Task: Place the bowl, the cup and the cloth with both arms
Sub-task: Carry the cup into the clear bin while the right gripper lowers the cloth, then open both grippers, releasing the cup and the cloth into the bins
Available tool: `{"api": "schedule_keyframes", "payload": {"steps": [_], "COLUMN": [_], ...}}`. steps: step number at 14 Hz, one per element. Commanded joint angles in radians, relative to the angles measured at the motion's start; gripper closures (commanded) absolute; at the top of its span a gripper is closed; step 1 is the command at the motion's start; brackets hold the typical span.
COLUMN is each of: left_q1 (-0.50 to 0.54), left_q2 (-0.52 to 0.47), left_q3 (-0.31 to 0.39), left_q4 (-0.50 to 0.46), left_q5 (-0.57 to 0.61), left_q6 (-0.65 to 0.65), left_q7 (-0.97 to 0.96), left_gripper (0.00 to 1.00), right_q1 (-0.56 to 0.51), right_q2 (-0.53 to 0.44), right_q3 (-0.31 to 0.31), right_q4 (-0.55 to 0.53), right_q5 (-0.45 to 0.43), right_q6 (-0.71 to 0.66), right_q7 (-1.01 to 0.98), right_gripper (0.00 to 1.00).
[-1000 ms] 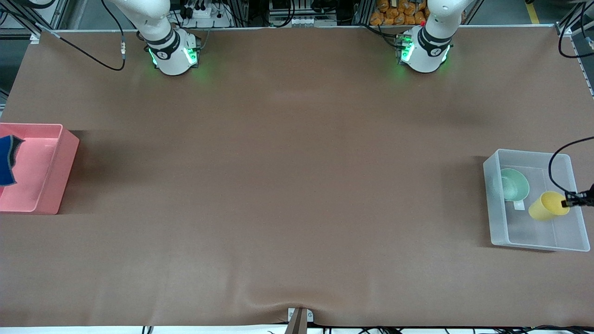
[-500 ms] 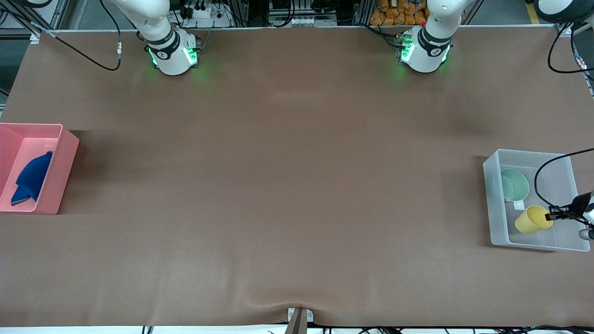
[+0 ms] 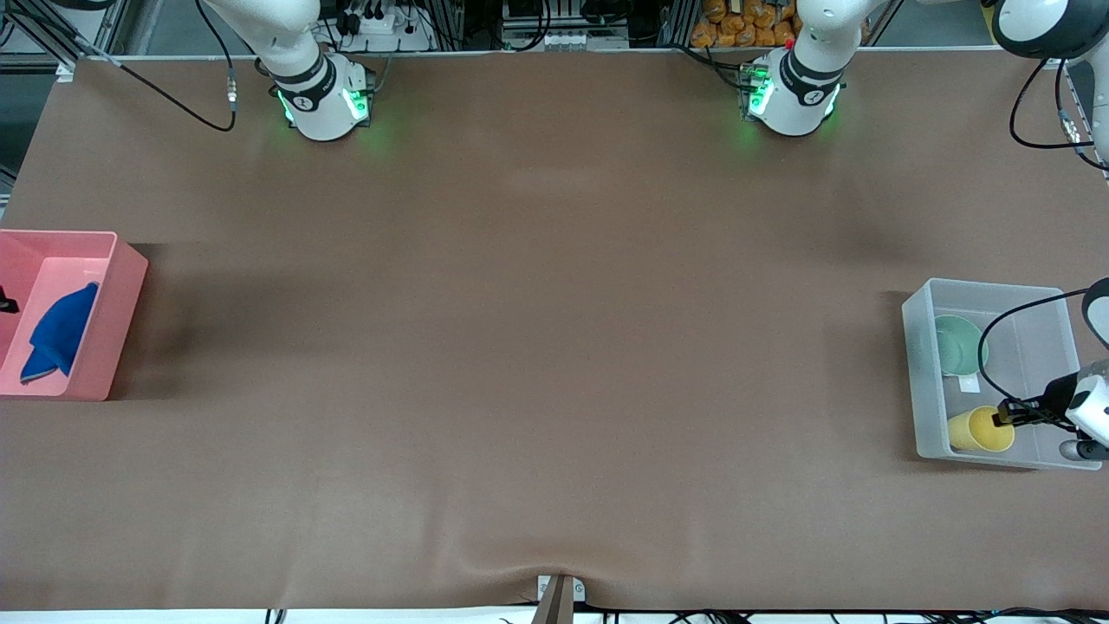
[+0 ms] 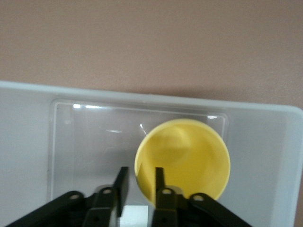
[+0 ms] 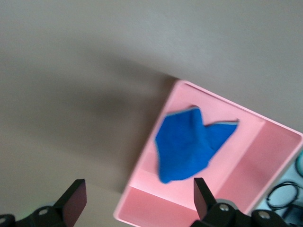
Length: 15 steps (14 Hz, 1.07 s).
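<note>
Front view: brown-clothed table (image 3: pixel 554 347); left tool (image 4: pixel 141 172) narrowly straddles cup (image 4: pixel 189 161) rim, seemingly loose; right tool (image 5: pixel 138 184) wide over pink bin (image 5: pixel 246 156).

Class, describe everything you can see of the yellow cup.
The yellow cup is a plain, handleless plastic tumbler, empty, mouth open to the left wrist camera. It sits in the clear bin, nearer the front camera than the mint bowl. The left gripper straddles its rim, one finger inside, one outside.

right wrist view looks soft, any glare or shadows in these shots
Right wrist view: slightly soft, a dark shadow on the table beside the pink bin. Left wrist view: small white glints on the clear bin floor. Front view: even light, green glow at both bases.
</note>
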Motion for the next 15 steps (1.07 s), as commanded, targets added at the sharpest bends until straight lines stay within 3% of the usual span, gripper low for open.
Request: {"api": "schedule_keyframes", "payload": {"steps": [1,6,11,15], "left_q1": [-0.008,-0.01,-0.004,-0.007], "left_q2": [0.003,-0.039,-0.102,-0.173], "left_q3": [0.009,0.012,0.003,-0.007], "left_q4": [0.025,0.025,0.004,0.002], "left_q5": [-0.002,0.012,0.042,0.038], "left_q6": [0.001,-0.066,-0.132,-0.195], "left_q7": [-0.009,-0.013,-0.058,-0.06], "left_gripper": [0.0,0.0,0.0,0.0], "right_q1": [0.018,0.162,0.298,0.357], "right_q2": [-0.044,-0.099,-0.233,-0.317], "right_q3": [-0.003,-0.003,-0.002,0.0], "right_q4": [-0.013,-0.027,-0.124,-0.142], "right_q5": [0.108,0.118,0.118,0.127], "right_q6": [-0.05,-0.1,-0.117,-0.159], "right_q7": [0.134,0.372,0.644,0.828], "right_gripper": [0.0,0.0,0.0,0.0]}}
